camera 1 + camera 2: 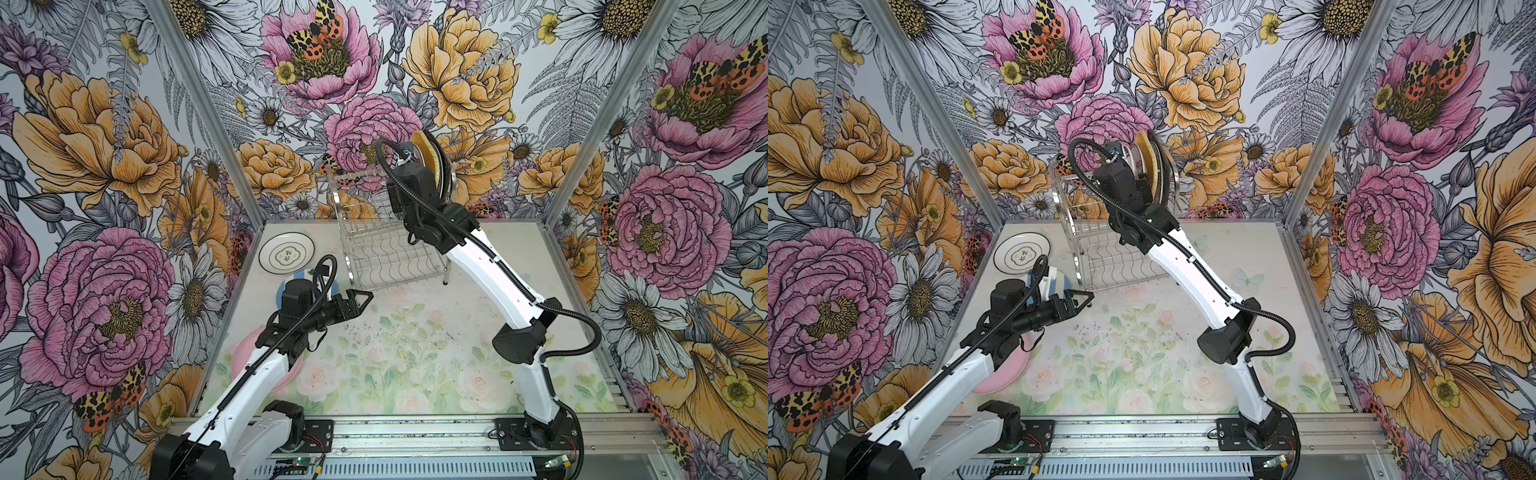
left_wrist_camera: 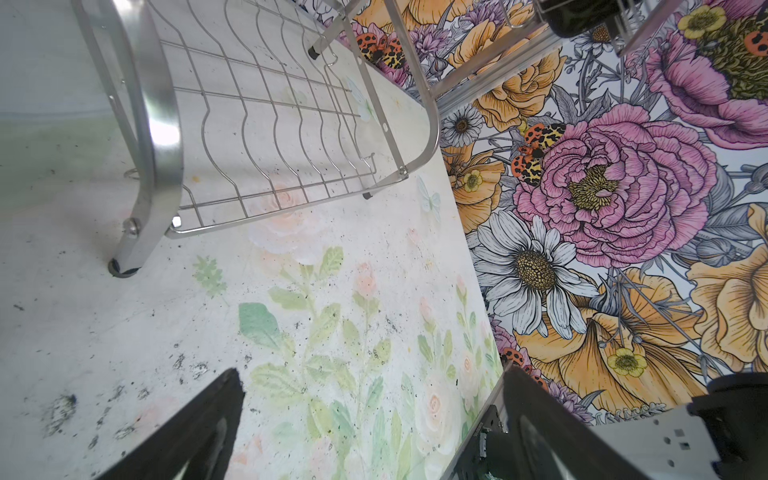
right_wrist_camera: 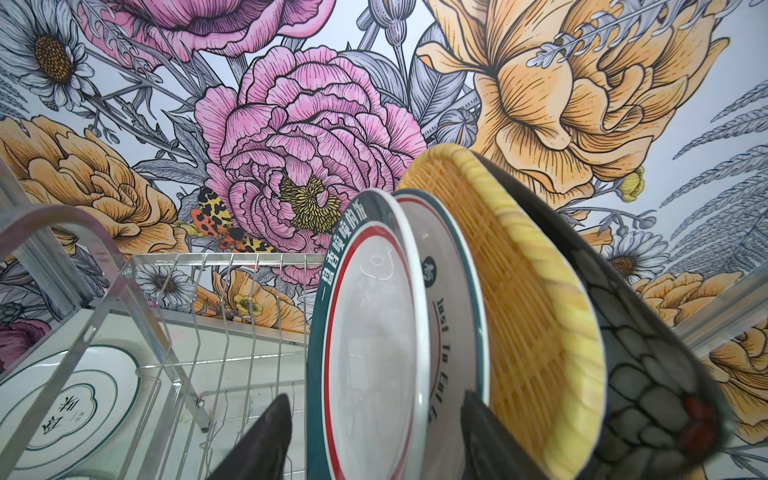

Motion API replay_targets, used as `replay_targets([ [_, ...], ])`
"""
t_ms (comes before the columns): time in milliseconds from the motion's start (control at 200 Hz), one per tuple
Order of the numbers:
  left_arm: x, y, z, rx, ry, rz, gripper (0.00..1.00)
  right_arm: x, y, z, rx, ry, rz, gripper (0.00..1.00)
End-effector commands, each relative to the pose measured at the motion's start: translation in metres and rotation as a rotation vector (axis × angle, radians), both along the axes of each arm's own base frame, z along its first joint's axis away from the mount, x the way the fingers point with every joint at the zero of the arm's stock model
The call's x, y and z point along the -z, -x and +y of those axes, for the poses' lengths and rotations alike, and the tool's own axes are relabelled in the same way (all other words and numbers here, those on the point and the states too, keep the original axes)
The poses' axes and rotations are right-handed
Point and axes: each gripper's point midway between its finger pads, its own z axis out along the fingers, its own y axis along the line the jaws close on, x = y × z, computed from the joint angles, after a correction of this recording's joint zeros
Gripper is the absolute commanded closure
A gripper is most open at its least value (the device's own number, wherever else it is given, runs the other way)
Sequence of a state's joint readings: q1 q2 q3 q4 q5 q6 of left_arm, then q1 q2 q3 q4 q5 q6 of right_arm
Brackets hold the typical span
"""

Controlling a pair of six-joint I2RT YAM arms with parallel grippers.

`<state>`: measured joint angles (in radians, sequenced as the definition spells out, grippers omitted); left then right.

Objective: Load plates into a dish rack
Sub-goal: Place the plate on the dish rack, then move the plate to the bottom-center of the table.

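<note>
Slots in the dish rack keep the teal-rimmed plate upright beside the yellow woven plate. Our right gripper straddles it with fingers parted, which we judge is a release. Our left gripper hangs wide open and empty, and the pink plate is not yet loaded.

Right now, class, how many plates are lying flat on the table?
3. A white ringed plate at the far left corner; a blue-striped plate nearer, partly under the left arm; a pink plate nearer still, also partly covered. The arm could hide another.

Teal-rimmed plate — rim reads "一盘香喷喷的饭"; plate behind — "Just To Eat".
</note>
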<state>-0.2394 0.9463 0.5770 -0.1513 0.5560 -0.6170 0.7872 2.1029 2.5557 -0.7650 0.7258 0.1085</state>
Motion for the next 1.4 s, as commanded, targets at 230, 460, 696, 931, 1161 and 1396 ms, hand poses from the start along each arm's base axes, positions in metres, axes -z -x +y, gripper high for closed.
replay_targets([
  [230,0.014,0.005,0.038,-0.149,-0.113,0.047,0.04,0.002,0.068,-0.017,-0.089,-0.129,0.086,0.30],
  [460,0.038,0.015,0.084,-0.335,-0.217,0.180,0.05,0.051,0.108,-0.046,-0.088,-0.190,0.211,0.29],
  [696,0.055,0.019,0.129,-0.525,-0.341,0.296,0.06,0.118,0.140,-0.076,-0.069,-0.270,0.357,0.26],
  [931,0.058,0.016,0.181,-0.691,-0.482,0.396,0.09,0.167,0.149,-0.105,-0.044,-0.380,0.447,0.26],
  [1161,0.065,0.022,0.240,-0.881,-0.566,0.492,0.09,0.191,0.149,-0.122,-0.030,-0.416,0.476,0.25],
  [1396,0.069,0.021,0.286,-1.003,-0.586,0.564,0.07,0.211,0.149,-0.133,-0.029,-0.464,0.501,0.24],
])
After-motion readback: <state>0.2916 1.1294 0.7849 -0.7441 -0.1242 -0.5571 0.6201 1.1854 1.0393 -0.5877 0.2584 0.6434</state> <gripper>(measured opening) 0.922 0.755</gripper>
